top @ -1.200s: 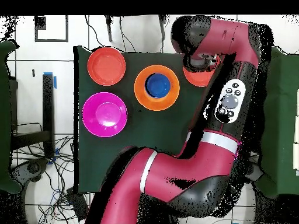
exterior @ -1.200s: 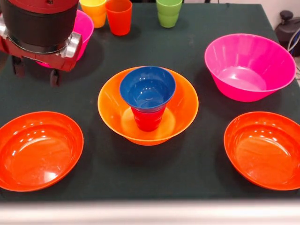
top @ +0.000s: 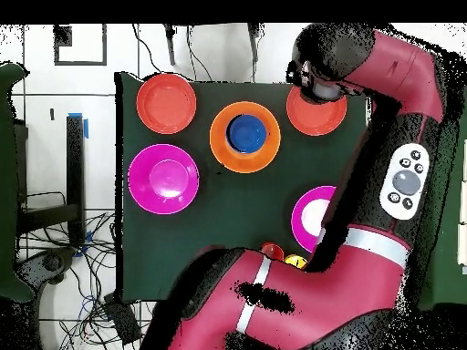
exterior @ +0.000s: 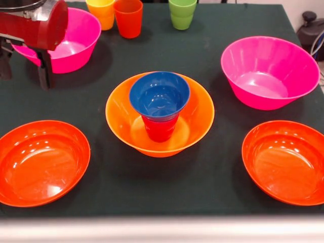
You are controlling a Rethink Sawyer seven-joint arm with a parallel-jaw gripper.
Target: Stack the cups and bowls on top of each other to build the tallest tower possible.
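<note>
tower (exterior: pixel 159 109): so far I've got the orange bowl (exterior: pixel 197 119) mid-table, red cup (exterior: pixel 159 129) in it, blue bowl (exterior: pixel 160 93) sitting on that cup.
gripper (exterior: pixel 23 68): hanging at the picture's left in my front view, just in front of one pink bowl (exterior: pixel 76 38). Fingers apart, nothing between them.
cups left: yellow cup (exterior: pixel 101 11), orange cup (exterior: pixel 128 17) and green cup (exterior: pixel 182 13) lined up along the far edge.
key relation: my guess is the orange cup goes next. It's upright, up and to the right of the fingers in the front view, past the pink bowl's rim.
risk: clipping that rim, I reckon.
</note>
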